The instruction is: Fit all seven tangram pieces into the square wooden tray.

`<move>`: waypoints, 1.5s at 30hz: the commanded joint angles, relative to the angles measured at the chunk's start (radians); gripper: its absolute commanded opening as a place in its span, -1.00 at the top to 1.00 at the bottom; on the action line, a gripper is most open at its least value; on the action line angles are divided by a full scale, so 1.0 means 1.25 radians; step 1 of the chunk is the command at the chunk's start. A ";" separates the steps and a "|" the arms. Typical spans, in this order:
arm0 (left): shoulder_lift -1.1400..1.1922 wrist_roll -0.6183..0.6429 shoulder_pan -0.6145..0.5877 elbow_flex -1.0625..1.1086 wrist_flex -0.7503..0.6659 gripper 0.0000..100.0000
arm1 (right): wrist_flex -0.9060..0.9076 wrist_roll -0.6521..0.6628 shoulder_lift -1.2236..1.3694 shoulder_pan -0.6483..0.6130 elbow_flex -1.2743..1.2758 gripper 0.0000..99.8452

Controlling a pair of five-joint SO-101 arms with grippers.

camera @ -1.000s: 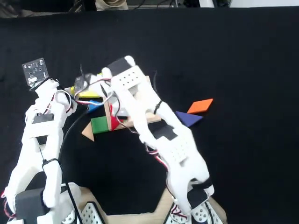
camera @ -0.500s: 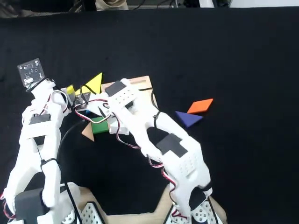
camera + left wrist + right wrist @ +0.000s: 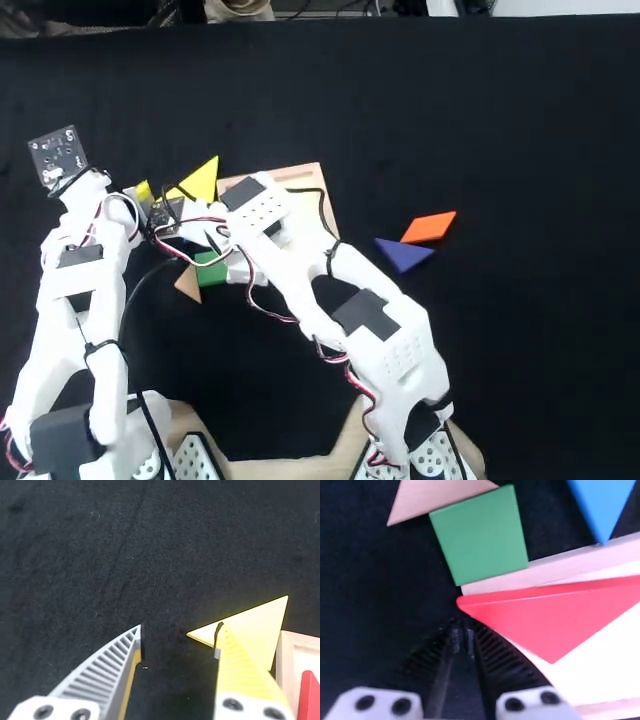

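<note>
The light is bright and even, and it seems to come from above. The black surface (image 3: 520, 120) soaks it up and stays very dark, so hardly any shadows show on it. The white arms (image 3: 380, 330) shine so strongly that parts of them look flat and washed out. Around the left end effector (image 3: 178, 627), tiny pale specks stand out on the cloth, and the yellow triangle (image 3: 255, 622) at its tip glows. Beside the right end effector (image 3: 463, 630), the wooden tray (image 3: 600, 690) looks almost white with glare and the red triangle (image 3: 555, 615) is vivid. That end effector is dark on dark and blurry.
</note>
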 commanded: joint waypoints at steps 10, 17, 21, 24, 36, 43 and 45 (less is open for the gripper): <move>-0.002 0.009 0.006 -0.008 -0.016 0.52 | -0.049 0.033 -0.053 0.064 -0.042 0.98; -0.002 0.009 0.007 -0.008 -0.016 0.52 | -0.039 0.034 -0.050 0.072 -0.077 0.98; -0.002 0.009 0.007 -0.008 -0.016 0.52 | -0.072 0.034 -0.023 0.072 -0.088 0.98; -0.002 0.009 0.007 -0.008 -0.016 0.52 | -0.081 0.066 0.015 0.074 -0.109 0.98; -0.002 0.009 0.007 -0.008 -0.016 0.52 | 0.128 0.072 0.048 0.150 -0.309 0.98; -0.002 0.006 0.007 -0.007 -0.016 0.52 | 0.065 0.076 0.112 0.217 -0.300 0.98; -0.002 0.006 0.007 -0.007 -0.016 0.52 | 0.069 0.077 0.143 0.223 -0.304 0.98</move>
